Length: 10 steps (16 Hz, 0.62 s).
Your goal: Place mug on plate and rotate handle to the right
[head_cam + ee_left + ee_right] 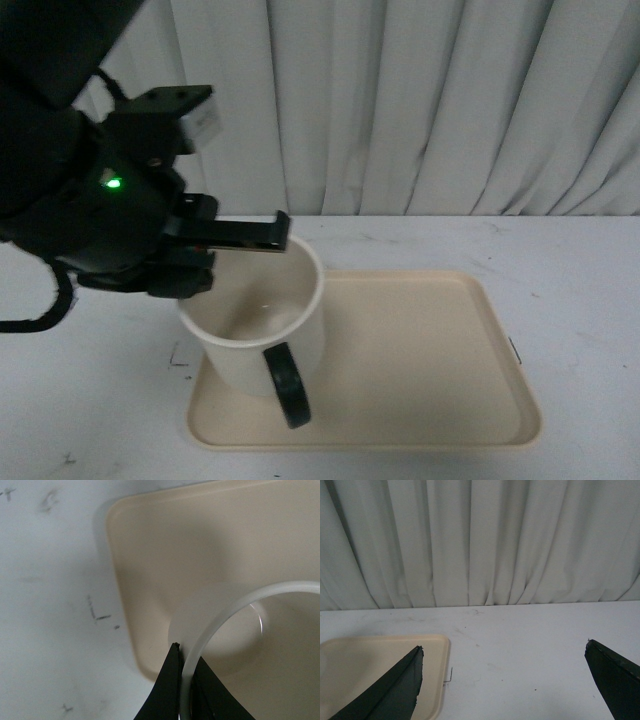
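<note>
The cream-white mug (262, 330) is held over the left end of the beige plate (420, 350), tilted a little, open top up. Its black handle (288, 384) points toward the front edge of the table. My left gripper (250, 240) is shut on the mug's far-left rim; in the left wrist view its two black fingers pinch the white rim (186, 680) over the plate (150, 555). The smiley face is hidden. My right gripper (502, 652) is open and empty, out of the front view, over the table to the right of the plate (370, 660).
A white table (580, 270) carries the plate, with small dark marks by the plate's left (180, 358) and right (515, 350) edges. A pale pleated curtain (420, 100) hangs behind the table's far edge.
</note>
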Each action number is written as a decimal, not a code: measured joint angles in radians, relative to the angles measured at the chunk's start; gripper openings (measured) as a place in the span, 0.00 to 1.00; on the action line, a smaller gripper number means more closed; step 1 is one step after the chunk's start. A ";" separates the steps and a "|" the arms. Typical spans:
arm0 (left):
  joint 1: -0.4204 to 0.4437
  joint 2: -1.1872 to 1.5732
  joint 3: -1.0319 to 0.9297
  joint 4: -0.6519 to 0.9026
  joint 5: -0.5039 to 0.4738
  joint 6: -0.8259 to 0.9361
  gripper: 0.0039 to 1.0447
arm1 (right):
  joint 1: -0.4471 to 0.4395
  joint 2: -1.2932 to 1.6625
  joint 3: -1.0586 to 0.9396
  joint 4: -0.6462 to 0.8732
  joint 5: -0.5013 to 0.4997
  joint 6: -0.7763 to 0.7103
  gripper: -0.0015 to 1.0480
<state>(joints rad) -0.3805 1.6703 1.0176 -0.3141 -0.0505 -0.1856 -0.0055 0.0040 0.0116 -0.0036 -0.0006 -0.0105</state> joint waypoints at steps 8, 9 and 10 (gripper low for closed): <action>-0.183 0.292 0.262 -0.054 0.017 0.055 0.02 | 0.000 0.000 0.000 0.000 0.000 0.000 0.94; -0.187 0.325 0.291 -0.052 0.018 0.055 0.02 | 0.000 0.000 0.000 0.000 0.000 0.000 0.94; -0.187 0.351 0.318 -0.064 0.025 0.053 0.02 | 0.000 0.000 0.000 0.000 0.000 0.000 0.94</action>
<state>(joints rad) -0.5671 2.0212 1.3357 -0.3786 -0.0257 -0.1322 -0.0055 0.0040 0.0116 -0.0036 -0.0006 -0.0105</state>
